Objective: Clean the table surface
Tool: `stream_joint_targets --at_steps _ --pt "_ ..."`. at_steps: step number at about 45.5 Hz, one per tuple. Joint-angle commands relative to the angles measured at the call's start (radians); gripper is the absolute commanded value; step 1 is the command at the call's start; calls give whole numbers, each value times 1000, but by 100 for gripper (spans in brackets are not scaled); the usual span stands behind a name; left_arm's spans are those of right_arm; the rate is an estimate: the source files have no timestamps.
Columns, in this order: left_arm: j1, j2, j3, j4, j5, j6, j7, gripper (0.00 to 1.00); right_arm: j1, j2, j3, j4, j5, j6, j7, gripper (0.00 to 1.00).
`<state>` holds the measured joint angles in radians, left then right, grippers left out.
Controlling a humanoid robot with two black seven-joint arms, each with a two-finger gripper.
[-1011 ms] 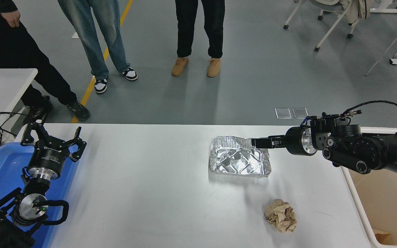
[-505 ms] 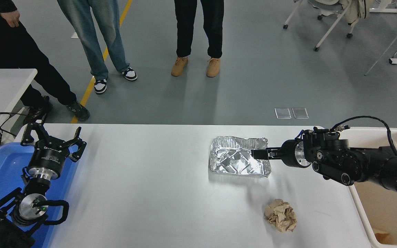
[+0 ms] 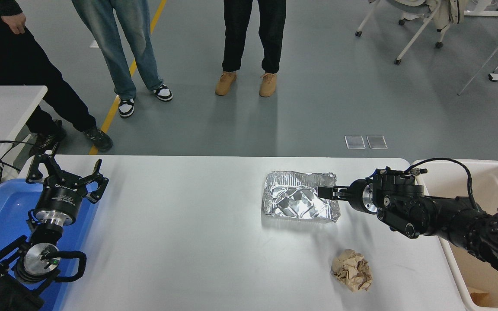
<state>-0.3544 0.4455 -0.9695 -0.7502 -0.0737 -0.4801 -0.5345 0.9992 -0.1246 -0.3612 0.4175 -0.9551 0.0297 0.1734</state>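
Right hand (image 3: 324, 192) at the foil tray's (image 3: 299, 201) right rim, whether it's pinching I can't tell. Tray on the tabletop (image 3: 188, 224): light, crushable, best taken by that rim. Paper ball (image 3: 352, 270) nearer.

The table surface (image 3: 180, 242) is a large, plain white rectangular top with rounded far corners and a smooth matte finish, lying flat and filling most of the lower half of the head view. Its far edge runs straight across the picture, and its near edge is cut off by the bottom of the frame. Most of the left and middle of the top lies bare, showing only soft grey shading and a faint sheen. Toward the right it carries a crumpled silver foil tray (image 3: 294, 203), which casts a pale shadow on the white, and nearer the camera a crumpled ball of brown paper (image 3: 352, 270), well apart from the tray.
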Motion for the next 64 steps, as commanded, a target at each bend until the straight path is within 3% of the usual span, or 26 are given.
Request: stream_joint_targets --at_steps 1,35,49,64 --pt "0 1 0 0 0 0 -1 99 -36 29 -4 -54 12 -16 -2 99" --pt "0 -1 0 0 0 0 1 99 -100 80 -8 -120 6 -103 3 98" --pt "0 -1 0 0 0 0 1 99 -111 91 -8 -121 3 -114 6 88" --pt "0 1 0 0 0 0 1 99 -110 91 -54 -121 3 -131 12 63"
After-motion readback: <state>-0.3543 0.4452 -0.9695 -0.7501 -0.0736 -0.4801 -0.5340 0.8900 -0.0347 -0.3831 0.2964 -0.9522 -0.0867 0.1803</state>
